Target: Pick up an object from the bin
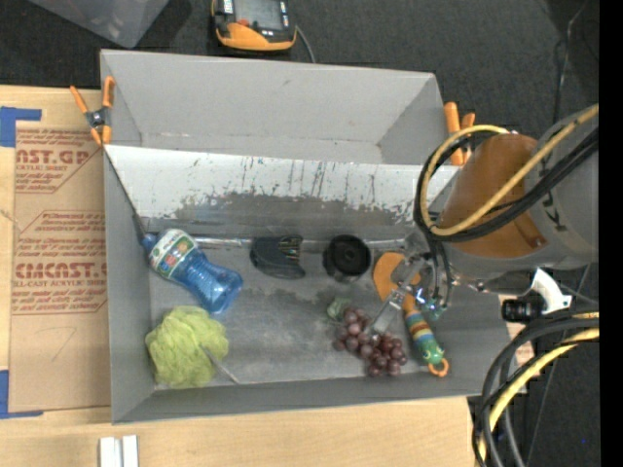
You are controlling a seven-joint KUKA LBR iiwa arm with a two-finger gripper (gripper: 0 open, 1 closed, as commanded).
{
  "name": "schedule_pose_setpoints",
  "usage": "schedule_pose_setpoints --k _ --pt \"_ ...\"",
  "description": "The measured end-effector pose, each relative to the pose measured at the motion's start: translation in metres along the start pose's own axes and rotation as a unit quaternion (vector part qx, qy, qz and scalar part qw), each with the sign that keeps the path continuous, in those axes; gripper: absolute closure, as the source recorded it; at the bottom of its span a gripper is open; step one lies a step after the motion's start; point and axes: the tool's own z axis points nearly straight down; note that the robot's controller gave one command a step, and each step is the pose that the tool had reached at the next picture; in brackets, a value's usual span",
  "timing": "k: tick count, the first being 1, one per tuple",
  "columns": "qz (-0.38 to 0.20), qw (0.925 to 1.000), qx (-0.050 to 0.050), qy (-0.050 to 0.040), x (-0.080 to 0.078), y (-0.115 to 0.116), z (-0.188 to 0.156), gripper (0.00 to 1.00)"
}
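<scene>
My gripper hangs low at the right end of the bin floor, its fingers apart and the upper end of a striped toy visible between them. One fingertip is at the upper right edge of a bunch of dark purple grapes. Just below the gripper in the picture lies the rest of this striped, many-coloured toy with an orange ring end. A flat orange piece lies beside the gripper's upper left and is partly hidden by it. A small green bit sits at the top left of the grapes.
A black round cap and a dark ribbed piece lie along the back wall. At the left are a blue bottle with a colourful label and a yellow-green fluffy clump. The arm's orange cover and cables overhang the bin's right rim.
</scene>
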Motion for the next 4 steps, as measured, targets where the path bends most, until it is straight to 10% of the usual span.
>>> schedule_pose_setpoints --k 1,2,3,4 --pt "-0.207 0.9783 0.002 0.0116 0.025 0.008 0.063 0.0" --pt "0.066 0.9978 0.001 0.0022 0.023 0.005 0.093 0.0" --pt "-0.219 0.9757 0.002 0.0109 0.013 -0.009 0.093 1.0" --pt "-0.218 0.9758 0.001 0.011 0.013 -0.009 0.093 1.0"
